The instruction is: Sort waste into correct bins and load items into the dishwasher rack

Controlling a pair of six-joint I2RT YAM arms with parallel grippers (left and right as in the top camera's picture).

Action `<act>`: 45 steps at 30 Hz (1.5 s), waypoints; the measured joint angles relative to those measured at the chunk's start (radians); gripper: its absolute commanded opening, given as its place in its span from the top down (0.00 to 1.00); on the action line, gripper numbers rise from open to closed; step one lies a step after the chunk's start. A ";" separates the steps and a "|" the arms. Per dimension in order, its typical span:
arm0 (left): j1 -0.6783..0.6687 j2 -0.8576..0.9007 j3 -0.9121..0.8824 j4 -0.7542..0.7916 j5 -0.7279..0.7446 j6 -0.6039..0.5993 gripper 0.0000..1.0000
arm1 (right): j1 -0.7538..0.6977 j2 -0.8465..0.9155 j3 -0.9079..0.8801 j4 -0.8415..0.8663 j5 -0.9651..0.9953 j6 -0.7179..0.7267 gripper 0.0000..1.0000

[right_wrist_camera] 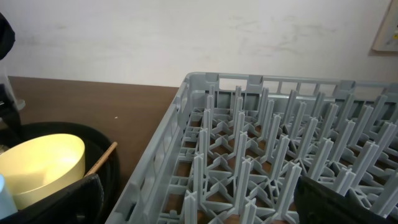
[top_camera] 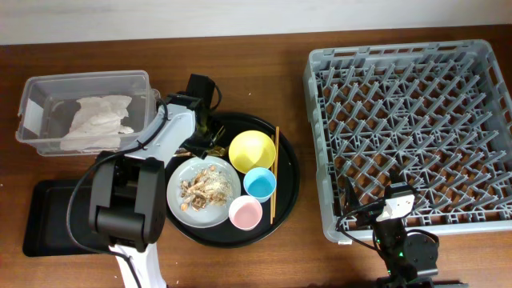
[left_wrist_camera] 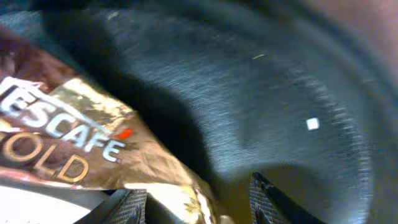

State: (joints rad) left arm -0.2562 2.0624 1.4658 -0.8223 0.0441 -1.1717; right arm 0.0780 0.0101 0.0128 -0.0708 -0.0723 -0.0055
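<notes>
Left gripper (left_wrist_camera: 194,190) apart around brown wrapper (left_wrist_camera: 74,143), napkins (top_camera: 99,120) in clear box (top_camera: 84,78), right gripper (right_wrist_camera: 198,190) apart

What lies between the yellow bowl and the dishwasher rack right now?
In the overhead view, the wooden chopsticks lie just right of the yellow bowl; then the round black tray's rim and a bare strip of table before the dishwasher rack.

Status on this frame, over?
Left hand open at wrapper on round tray. Right hand open over rack. Napkins in clear box.
</notes>
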 measured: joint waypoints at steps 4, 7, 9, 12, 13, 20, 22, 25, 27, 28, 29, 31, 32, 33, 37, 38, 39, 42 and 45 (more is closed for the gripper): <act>0.000 0.000 0.000 -0.046 -0.001 0.000 0.57 | 0.000 0.000 0.000 0.000 0.000 0.000 0.01; 0.000 0.011 0.000 -0.045 -0.018 -0.003 0.81 | 0.000 0.000 0.000 0.000 0.000 0.001 0.01; 0.000 0.012 0.003 -0.050 -0.019 0.000 0.99 | 0.000 0.000 0.000 0.000 0.000 0.000 0.01; 0.000 0.011 0.067 -0.086 -0.020 0.008 0.99 | 0.000 0.000 0.000 0.000 0.000 0.000 0.01; 0.000 0.008 0.078 -0.087 -0.020 0.008 0.99 | 0.000 0.000 0.000 0.000 0.000 0.000 0.01; -0.001 -0.312 0.092 -0.082 -0.334 0.024 0.99 | 0.000 0.000 0.000 0.000 0.000 0.000 0.01; 0.037 -0.335 0.092 -0.074 -0.535 0.027 0.99 | 0.000 0.000 0.000 0.000 0.000 0.000 0.01; 0.176 -0.335 0.093 -0.028 -0.616 0.027 0.98 | 0.000 0.000 0.000 0.000 0.000 0.001 0.01; 0.298 -0.322 0.094 -0.006 -0.637 0.031 0.53 | 0.000 0.000 0.000 0.000 0.000 0.000 0.01; 0.333 -0.297 0.095 0.040 -0.628 0.068 0.37 | 0.000 0.000 0.000 0.000 0.000 0.001 0.01; 0.362 -0.255 0.098 0.075 -0.599 0.132 0.30 | 0.000 0.000 0.000 0.000 0.000 0.000 0.01; 0.394 -0.215 0.098 0.089 -0.528 0.206 0.02 | 0.000 0.000 0.000 0.000 0.000 0.000 0.01; 0.395 -0.215 0.098 0.087 -0.509 0.226 0.01 | 0.000 0.000 0.000 0.000 0.000 0.000 0.01; 0.395 -0.215 0.098 0.073 -0.480 0.249 0.01 | 0.000 0.000 0.000 0.000 0.000 0.000 0.01; 0.395 -0.297 0.100 -0.182 -0.240 0.286 0.01 | 0.000 0.002 0.000 0.000 0.000 0.001 0.01; 0.394 -0.389 0.100 -0.246 -0.193 0.302 0.01 | 0.000 0.003 0.000 0.000 0.000 0.000 0.01; 0.391 -0.460 0.101 -0.296 -0.175 0.314 0.01 | 0.000 0.002 0.000 0.000 0.000 0.000 0.01; 0.317 -0.637 0.110 -0.512 -0.128 0.401 0.01 | 0.000 0.002 0.000 0.000 0.000 0.000 0.01; 0.119 -0.636 0.058 -0.550 -0.113 0.473 0.04 | 0.000 0.002 0.000 0.000 0.000 0.000 0.01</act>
State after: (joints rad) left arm -0.1368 1.4265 1.5234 -1.3727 -0.0685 -0.6983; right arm 0.0780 0.0120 0.0128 -0.0708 -0.0723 -0.0055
